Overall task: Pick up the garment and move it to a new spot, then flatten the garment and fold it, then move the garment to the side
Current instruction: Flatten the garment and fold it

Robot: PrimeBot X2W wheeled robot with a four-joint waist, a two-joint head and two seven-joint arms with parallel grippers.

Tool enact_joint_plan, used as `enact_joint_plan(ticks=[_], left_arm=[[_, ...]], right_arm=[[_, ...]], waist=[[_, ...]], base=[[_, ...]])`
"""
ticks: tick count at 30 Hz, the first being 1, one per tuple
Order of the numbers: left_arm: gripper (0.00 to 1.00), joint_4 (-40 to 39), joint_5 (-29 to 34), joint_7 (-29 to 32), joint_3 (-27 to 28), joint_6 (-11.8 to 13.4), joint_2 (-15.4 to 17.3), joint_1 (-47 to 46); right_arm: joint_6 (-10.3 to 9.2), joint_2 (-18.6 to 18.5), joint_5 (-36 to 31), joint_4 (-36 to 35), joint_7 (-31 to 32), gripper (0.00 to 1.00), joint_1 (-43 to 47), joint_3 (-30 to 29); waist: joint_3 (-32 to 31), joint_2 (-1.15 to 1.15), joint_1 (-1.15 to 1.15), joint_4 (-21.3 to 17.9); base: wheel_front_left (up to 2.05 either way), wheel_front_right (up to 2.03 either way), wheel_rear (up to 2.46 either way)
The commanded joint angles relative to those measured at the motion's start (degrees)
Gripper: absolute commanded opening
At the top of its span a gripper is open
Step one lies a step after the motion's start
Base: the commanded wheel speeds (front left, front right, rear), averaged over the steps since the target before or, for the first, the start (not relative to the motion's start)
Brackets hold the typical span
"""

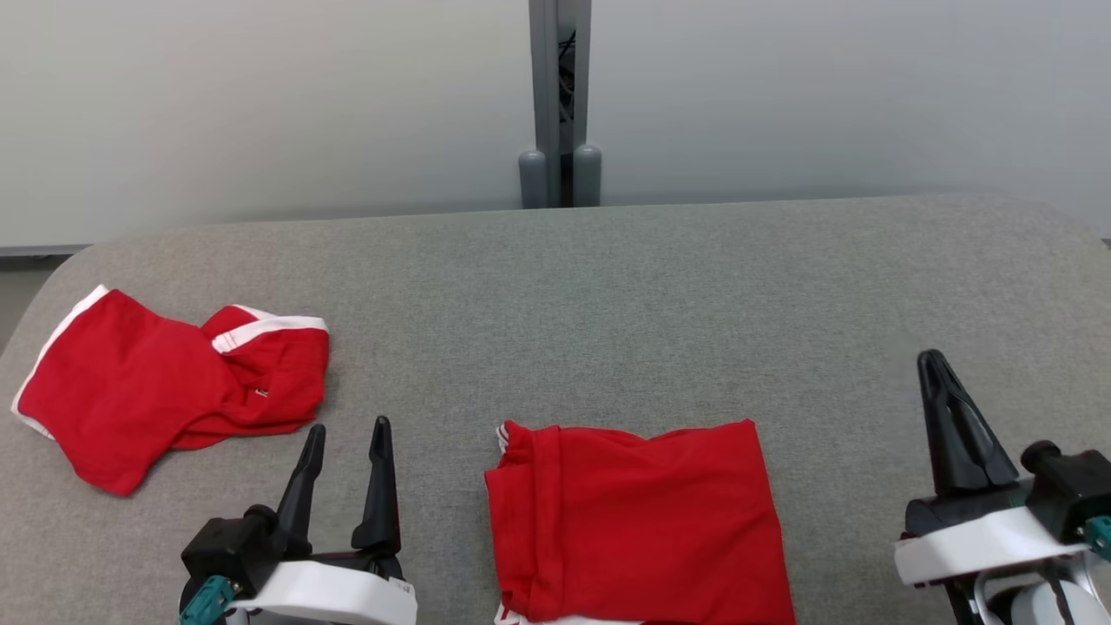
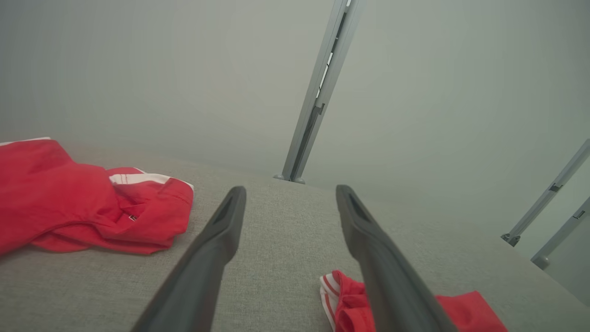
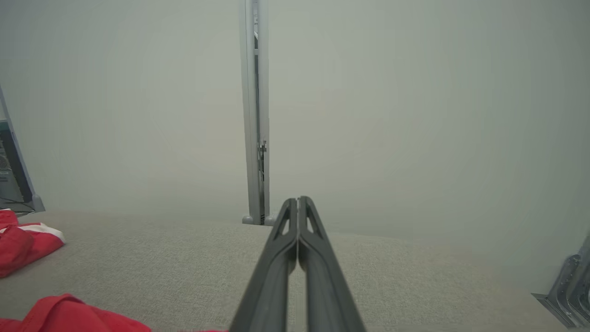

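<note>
- My left gripper stood open; my right gripper was pressed shut.
- The tag on the crumpled red garment, at frame left, was unreadable.
- The left wrist view caught the folded red garment and its striped edge.

Red garment, folded flat, front centre

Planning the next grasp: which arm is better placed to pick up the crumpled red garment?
Left, probably. The left gripper is open and close beside the crumpled garment; the right gripper is shut, beyond the folded garment.
</note>
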Motion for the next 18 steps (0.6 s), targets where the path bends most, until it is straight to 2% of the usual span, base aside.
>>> enact_joint_plan(ticks=[1, 2, 3, 4, 18], left_arm=[[1.00, 0.2, -0.2, -0.2, 0.1, -0.1, 0.2, 0.7], [1.00, 0.4, -0.2, -0.2, -0.1, -0.1, 0.2, 1.0], [1.00, 0.4, -0.2, -0.2, -0.2, -0.1, 0.2, 1.1], [1.00, 0.4, -0.2, -0.2, -0.2, 0.0, 0.2, 1.1], [1.00, 0.0, 2.1, -0.2, -0.6, 0.1, 0.2, 2.0]], right_arm=[[0.09, 0.1, 0.2, 0.2, 0.0, 0.00, 0.8, -0.6], [0.10, 0.4, 0.5, 0.2, 0.0, 0.09, 1.1, -1.0], [0.10, 0.6, 0.8, 0.3, -0.1, 0.45, 1.4, -1.5], [0.10, 0.9, 1.1, 0.6, 0.1, 1.00, 1.8, -2.0], [0.10, 1.7, -0.1, 2.5, 0.0, 1.00, 2.5, -2.5]], waist=[[-0.2, 0.00, 0.00, -0.3], [-0.2, 0.00, 0.00, -0.4], [-0.2, 0.00, 0.00, -0.6], [-0.3, 0.00, 0.00, -0.7], [-0.5, 0.00, 0.00, -0.7]], base=[[0.00, 0.00, 0.00], [0.00, 0.00, 0.00], [0.00, 0.00, 0.00], [0.00, 0.00, 0.00], [0.00, 0.00, 0.00]])
